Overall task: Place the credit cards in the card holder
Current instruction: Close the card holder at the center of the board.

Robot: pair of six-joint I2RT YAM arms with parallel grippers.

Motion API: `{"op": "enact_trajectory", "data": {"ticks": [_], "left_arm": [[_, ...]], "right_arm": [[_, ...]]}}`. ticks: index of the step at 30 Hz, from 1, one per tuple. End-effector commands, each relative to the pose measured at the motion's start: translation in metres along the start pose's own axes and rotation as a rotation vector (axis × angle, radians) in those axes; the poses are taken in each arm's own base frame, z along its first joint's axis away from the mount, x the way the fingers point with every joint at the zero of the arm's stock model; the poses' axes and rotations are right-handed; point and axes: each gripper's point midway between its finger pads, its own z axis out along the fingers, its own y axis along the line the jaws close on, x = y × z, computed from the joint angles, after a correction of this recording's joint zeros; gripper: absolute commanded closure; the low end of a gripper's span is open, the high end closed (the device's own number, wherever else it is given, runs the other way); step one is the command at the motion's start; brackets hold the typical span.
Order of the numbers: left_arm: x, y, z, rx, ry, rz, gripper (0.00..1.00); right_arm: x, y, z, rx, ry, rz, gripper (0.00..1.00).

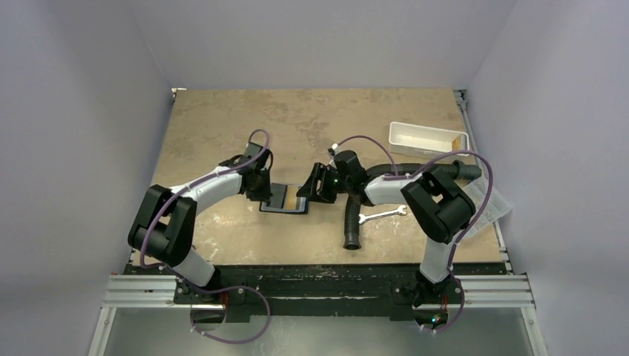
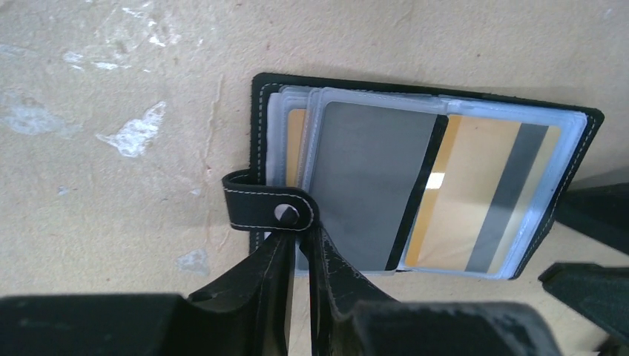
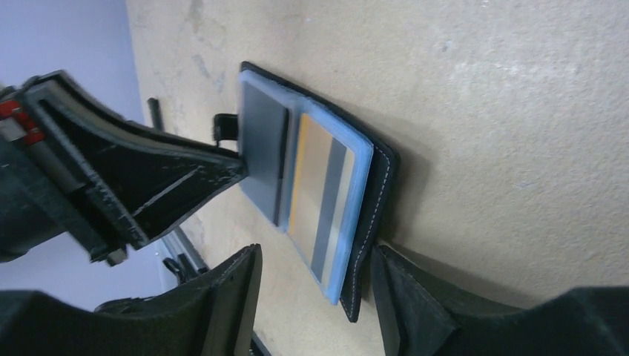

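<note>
The black card holder (image 1: 285, 200) lies open on the table between both grippers. Its clear sleeves hold a grey credit card (image 2: 371, 178) and, to its right, a yellowish one with a grey stripe (image 2: 475, 170). My left gripper (image 2: 300, 231) is at the holder's near edge, right under the strap with the stud (image 2: 252, 204). Its jaws are drawn together to a thin slit. Whether they pinch anything is hidden. My right gripper (image 3: 315, 252) stands open astride the holder's other end. One finger (image 3: 415, 297) is against the black cover (image 3: 378, 178), the other hangs apart.
A white tray (image 1: 428, 138) stands at the back right. A silver wrench (image 1: 382, 215) and a black ribbed hose (image 1: 352, 222) lie by the right arm. Something clear (image 1: 493, 196) sits at the table's right edge.
</note>
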Motion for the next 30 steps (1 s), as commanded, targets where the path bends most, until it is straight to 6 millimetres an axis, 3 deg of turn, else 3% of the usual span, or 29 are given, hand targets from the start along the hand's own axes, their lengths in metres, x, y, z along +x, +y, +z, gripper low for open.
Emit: {"op": "enact_trajectory", "data": {"ticks": [1,7,15,18,20,24,30], "left_arm": [[0.033,-0.009,0.021,0.035,0.086,-0.014,0.86],[0.032,-0.015,0.017,0.058,0.081,-0.019,0.89],[0.011,-0.001,-0.01,0.007,0.001,-0.035,0.9],[0.013,0.007,-0.006,0.018,0.02,-0.067,0.9],[0.019,0.008,-0.004,0.05,0.042,-0.098,0.81],[0.008,0.018,-0.018,0.055,-0.008,-0.146,0.6],[-0.012,0.026,-0.038,0.024,-0.057,-0.152,0.54]], "right_arm": [[-0.008,0.071,-0.022,-0.264,-0.041,-0.053,0.4],[-0.005,0.09,-0.024,-0.326,-0.043,-0.074,0.43],[0.008,0.1,0.011,-0.398,0.028,-0.061,0.44],[0.011,0.098,0.021,-0.412,0.05,-0.034,0.44],[0.013,0.096,0.025,-0.417,0.067,-0.026,0.44],[0.018,0.097,0.025,-0.442,0.093,-0.04,0.43],[0.021,0.093,0.037,-0.433,0.139,-0.086,0.43]]}}
